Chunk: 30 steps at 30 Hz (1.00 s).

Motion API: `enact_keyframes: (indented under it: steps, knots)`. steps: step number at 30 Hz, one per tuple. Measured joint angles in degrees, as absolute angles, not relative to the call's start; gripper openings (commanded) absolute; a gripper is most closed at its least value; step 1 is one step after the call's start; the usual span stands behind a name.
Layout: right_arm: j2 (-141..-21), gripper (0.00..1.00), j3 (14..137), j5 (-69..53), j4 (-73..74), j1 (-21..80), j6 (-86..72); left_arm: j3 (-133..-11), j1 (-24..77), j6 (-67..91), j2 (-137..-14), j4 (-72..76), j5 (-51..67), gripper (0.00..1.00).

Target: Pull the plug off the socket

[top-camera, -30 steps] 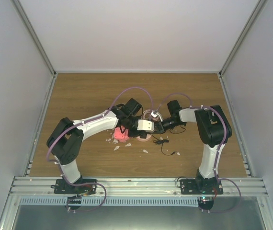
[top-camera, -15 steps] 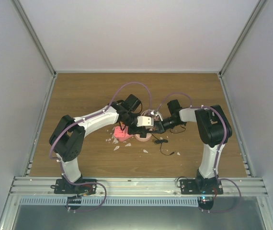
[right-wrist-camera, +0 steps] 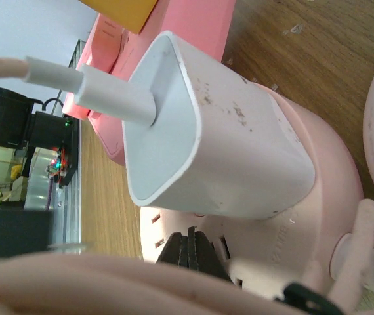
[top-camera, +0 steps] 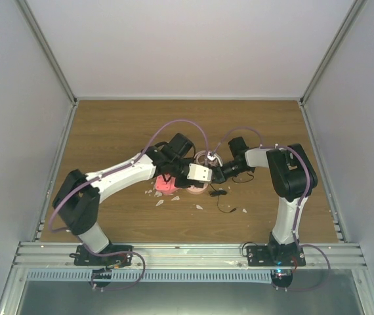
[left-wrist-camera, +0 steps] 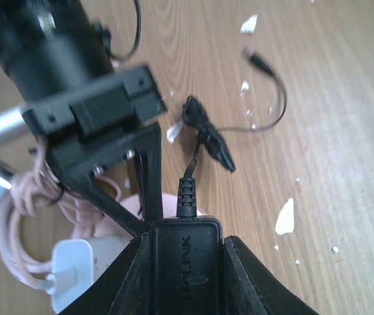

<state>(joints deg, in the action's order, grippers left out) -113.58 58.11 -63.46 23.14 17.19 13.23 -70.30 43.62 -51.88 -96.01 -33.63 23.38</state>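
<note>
Plug [left-wrist-camera: 186, 257] clamped in left claw [left-wrist-camera: 188, 289], right claw [right-wrist-camera: 188, 248] pinched shut; left elbow [top-camera: 75, 197] swung outward.

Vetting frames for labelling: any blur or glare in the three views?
Top external: even light, no glare, work area small. Left wrist: black adapter lettering readable, right arm blurred. Right wrist: white charger sharp, near pink cable out of focus.

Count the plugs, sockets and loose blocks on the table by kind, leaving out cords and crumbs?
Plugs: 2, a white plug and a black plug between the left fingers
Sockets: 1, the pale pink socket
Blocks: 2, a pink block and a yellow block
Total: 5
</note>
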Motion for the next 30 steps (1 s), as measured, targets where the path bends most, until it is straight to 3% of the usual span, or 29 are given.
enact_keyframes:
  steps: [19,30]
  knots:
    - [-111.92,0.01,57.58,-61.76,23.44,17.32,14.28,-70.54,44.31,-53.1,-88.49,-38.63,32.45,0.07]
    - [-107.24,0.05,57.45,-55.55,27.44,17.3,18.76,-73.06,30.96,-45.41,-82.5,-39.81,42.63,0.08]
